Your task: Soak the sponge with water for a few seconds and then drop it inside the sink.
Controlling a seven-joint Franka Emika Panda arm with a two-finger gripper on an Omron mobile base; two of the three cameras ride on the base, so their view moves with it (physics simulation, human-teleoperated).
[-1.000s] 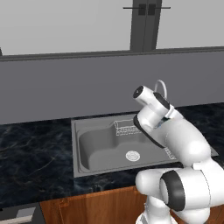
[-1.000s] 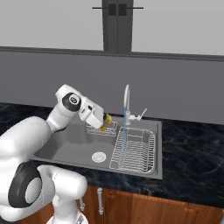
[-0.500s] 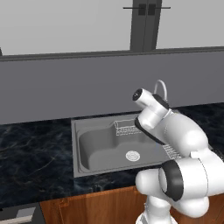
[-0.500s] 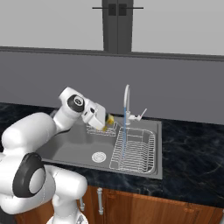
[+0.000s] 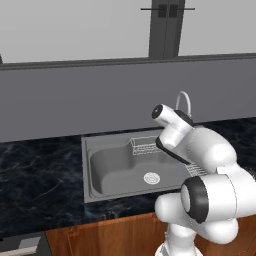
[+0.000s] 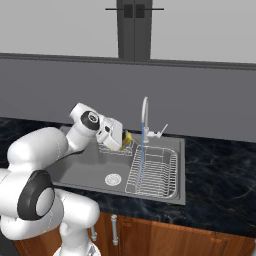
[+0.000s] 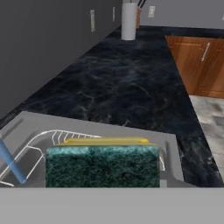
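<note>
Count on inspection: 1 sink (image 6: 176, 170) with 1 round drain (image 6: 113, 178), 1 arched faucet (image 6: 145, 112) and 1 stream of water (image 6: 141, 157). 1 large wire rack (image 6: 155, 172) lies in the basin; 1 smaller wire basket (image 5: 143, 146) sits at its rear. 1 sponge (image 7: 102, 165). 1 white canister (image 7: 129, 21) stands on the far counter. 1 gripper (image 6: 123, 142).
</note>
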